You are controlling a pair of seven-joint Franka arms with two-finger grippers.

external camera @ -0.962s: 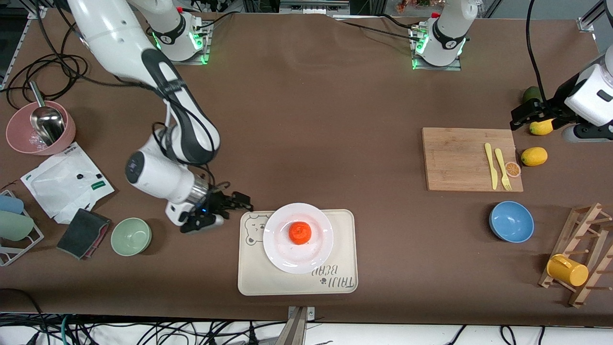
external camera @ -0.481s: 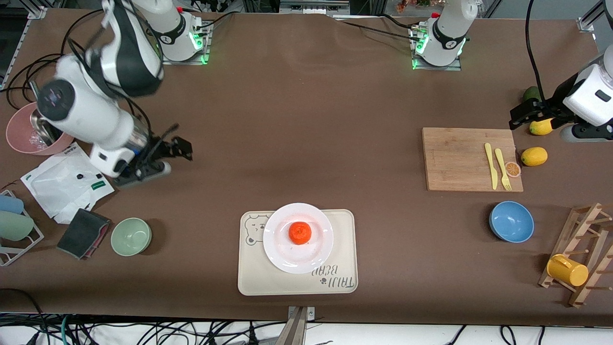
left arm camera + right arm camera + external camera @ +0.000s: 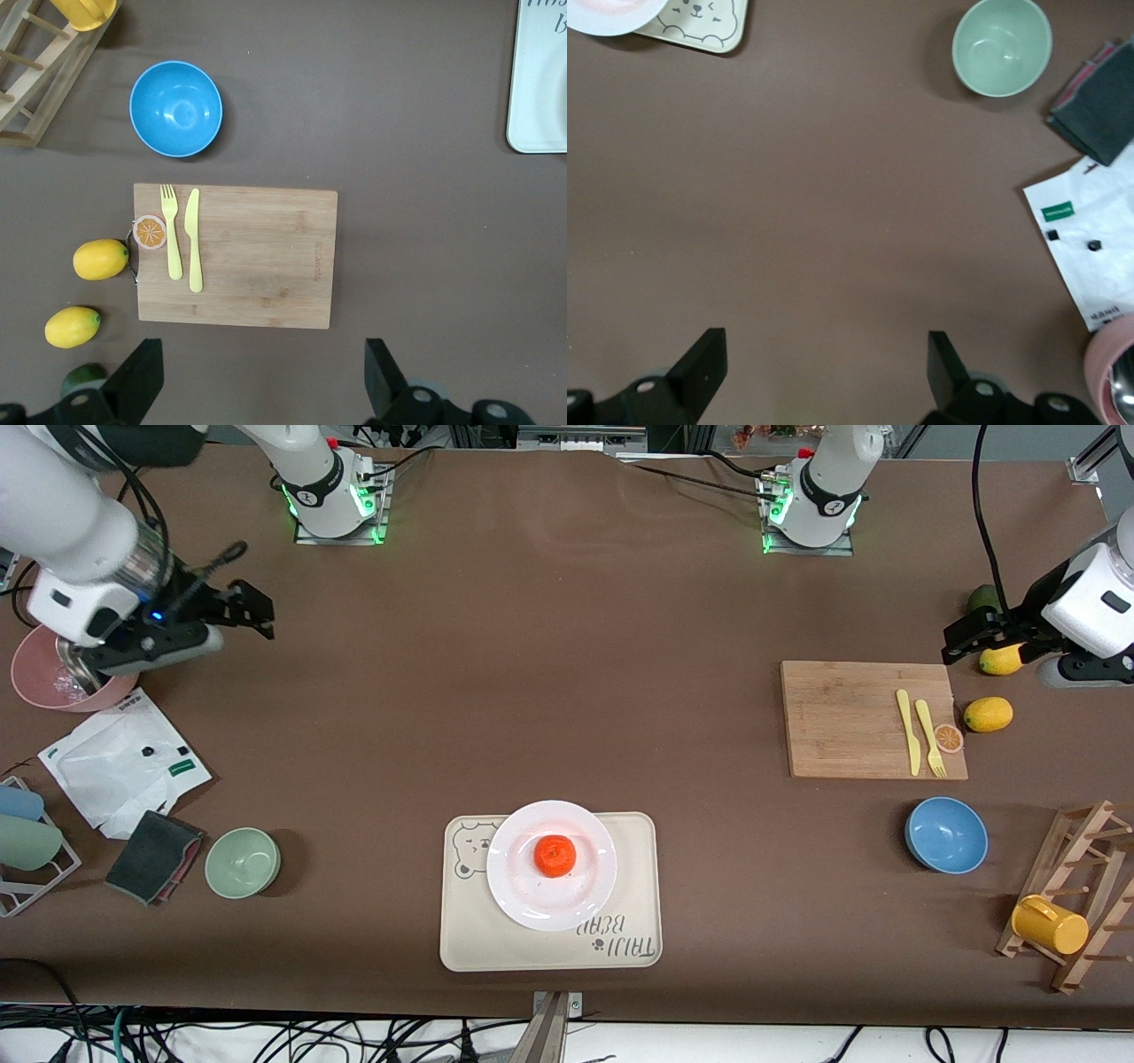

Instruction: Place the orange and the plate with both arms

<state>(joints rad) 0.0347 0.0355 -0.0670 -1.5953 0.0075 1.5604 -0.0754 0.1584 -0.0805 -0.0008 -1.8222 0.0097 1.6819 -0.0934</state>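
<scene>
The right gripper (image 3: 252, 607) is being held up in the air at the right arm's end of the table, fingers spread wide and nothing gripped. The left gripper (image 3: 961, 636) is being held aloft at the left arm's end, jaws likewise parted and empty.

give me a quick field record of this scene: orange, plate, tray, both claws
orange: on the plate, centred
plate: on the tray
tray: table edge nearest the front camera
right claw: open, empty, up beside the pink bowl
left claw: open, empty, over the lemons by the board
</scene>
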